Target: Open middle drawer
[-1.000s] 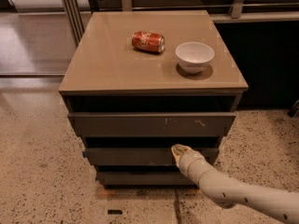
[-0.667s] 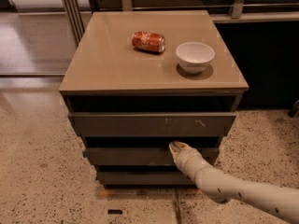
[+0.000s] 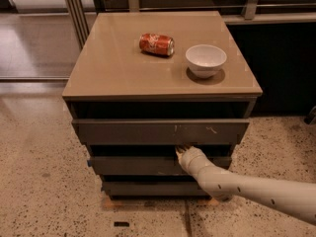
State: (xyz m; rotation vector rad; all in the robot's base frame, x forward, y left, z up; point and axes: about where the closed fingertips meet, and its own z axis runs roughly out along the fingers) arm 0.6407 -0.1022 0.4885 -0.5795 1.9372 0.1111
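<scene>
- Since a second ago our pincer [image 3: 181, 150] has crept toward 11 o'clock, from the face of the middle drawer [image 3: 138, 165] up to that front's top edge
- We see the pincer now at the dark gap just above the middle drawer, a little to the 3 o'clock side of the front's centre, its tip lost in shadow
- The pincer is shut; we cannot tell whether it is holding anything thin
- Our pale arm [image 3: 247, 187] comes in from the 4 o'clock corner and crosses the right part of the lower fronts on its way up
- The middle drawer is the second of three dark fronts in the cabinet, with a small blue tab [image 3: 89, 162] at its 9 o'clock end
- We cannot tell how far out this drawer stands
- At 12 o'clock from it lies the top drawer [image 3: 123, 131], the widest front, with white scratches [image 3: 212, 130] toward its right end
- At 6 o'clock from it sits the bottom drawer [image 3: 148, 187], the narrowest front
- On the tan surface [image 3: 113, 68] a red can [image 3: 156, 44] lies on its side, and a white bowl [image 3: 206, 59] stands near it at 4 o'clock, the two apart
- We see speckled floor [image 3: 39, 181] around the cabinet's foot
</scene>
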